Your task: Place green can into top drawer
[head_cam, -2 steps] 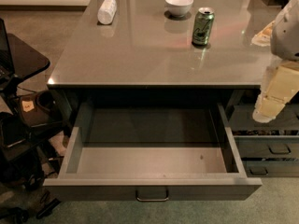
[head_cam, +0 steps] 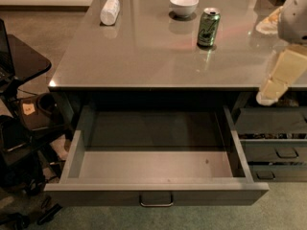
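The green can [head_cam: 208, 28] stands upright on the grey countertop [head_cam: 144, 56], right of centre and near the white bowl. The top drawer [head_cam: 96, 195] is pulled fully open below the counter's front edge; its inside is bare, and its metal bar handle [head_cam: 156, 200] is at the front centre. My gripper [head_cam: 267, 95] hangs at the right edge of the view on a cream-coloured arm, above the countertop. It is to the right of the open drawer, below and to the right of the can, and holds nothing that I can see.
A white bottle [head_cam: 110, 10] lies on the counter's far left and a white bowl [head_cam: 183, 5] stands at the back centre. Narrower grey drawers with dark handles [head_cam: 276, 152] are on the right. A black chair and equipment [head_cam: 19, 128] crowd the floor on the left.
My arm and gripper have shifted slightly up and to the left. The can, the drawer and the other objects have not moved.
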You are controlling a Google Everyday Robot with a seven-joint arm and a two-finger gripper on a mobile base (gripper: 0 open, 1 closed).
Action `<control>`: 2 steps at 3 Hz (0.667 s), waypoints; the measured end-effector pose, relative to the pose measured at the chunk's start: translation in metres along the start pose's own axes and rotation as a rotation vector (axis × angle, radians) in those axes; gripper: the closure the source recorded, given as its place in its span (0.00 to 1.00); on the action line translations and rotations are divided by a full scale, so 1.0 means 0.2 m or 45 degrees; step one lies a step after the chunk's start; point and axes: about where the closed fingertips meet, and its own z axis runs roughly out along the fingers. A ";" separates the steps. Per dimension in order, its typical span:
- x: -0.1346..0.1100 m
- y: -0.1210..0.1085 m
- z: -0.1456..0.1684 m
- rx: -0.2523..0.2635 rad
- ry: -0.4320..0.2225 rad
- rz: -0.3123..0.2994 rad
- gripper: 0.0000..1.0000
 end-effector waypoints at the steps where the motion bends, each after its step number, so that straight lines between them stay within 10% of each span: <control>1: -0.01 -0.18 0.01 0.019 -0.119 0.006 0.00; 2: 0.00 -0.34 0.01 0.062 -0.259 0.045 0.00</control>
